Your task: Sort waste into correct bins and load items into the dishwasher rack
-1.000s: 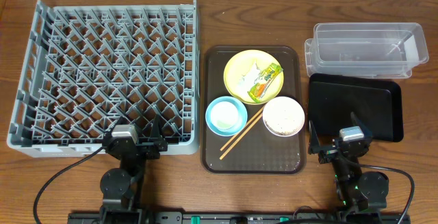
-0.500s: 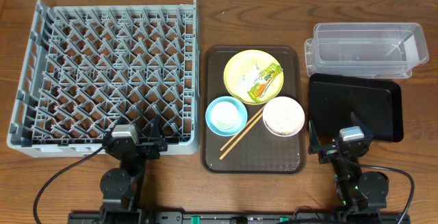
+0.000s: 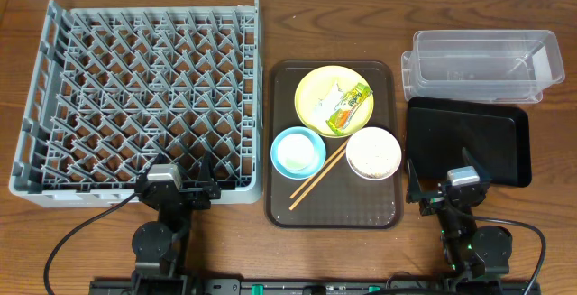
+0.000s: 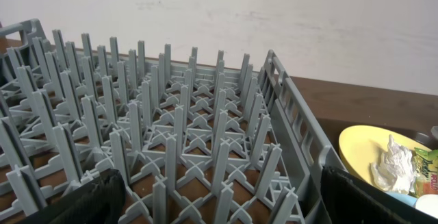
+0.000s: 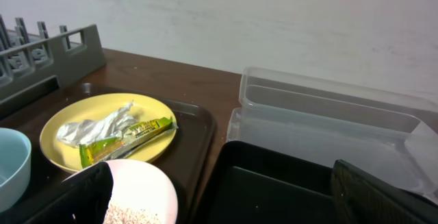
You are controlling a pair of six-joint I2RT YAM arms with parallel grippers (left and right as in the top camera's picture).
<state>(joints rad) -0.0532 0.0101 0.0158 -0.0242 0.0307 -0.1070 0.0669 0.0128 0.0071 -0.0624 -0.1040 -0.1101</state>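
Counts: one dishwasher rack (image 3: 144,87), no dishes in it; one brown serving tray (image 3: 334,207) to its right; on that tray one yellow plate (image 3: 311,92), one light-blue bowl (image 3: 276,151), one white bowl (image 3: 373,133), one pair of chopsticks (image 3: 315,179), two sticks; on the plate one green-and-yellow wrapper (image 3: 350,107) and one crumpled tissue (image 3: 328,95), touching each other; rice scraps (image 3: 373,155) lay inside the white bowl; something whitish sat in the blue bowl, could not tell what; chopsticks lay aslant between the two bowls, the upper ends touching or just beside the white bowl; clear tub (image 3: 478,65) at far right, looked like two tubs nested or overlapped, could not tell which; one black tray (image 3: 464,137) just in front of it; two grippers; left gripper (image 3: 176,185) sat at the near edge of the rack, by its right corner, fingers (image 4: 96,200) spread wide, nothing between them; right gripper (image 3: 446,188) sat at the near left corner of the black tray, fingers (image 5: 383,196) likewise spread, nothing held; the brown tray lay between the two grippers, its dishes and waste apart from both; plate and wrapper showed ahead-left in the right wrist view, the plate's edge at far right in the left wrist view.
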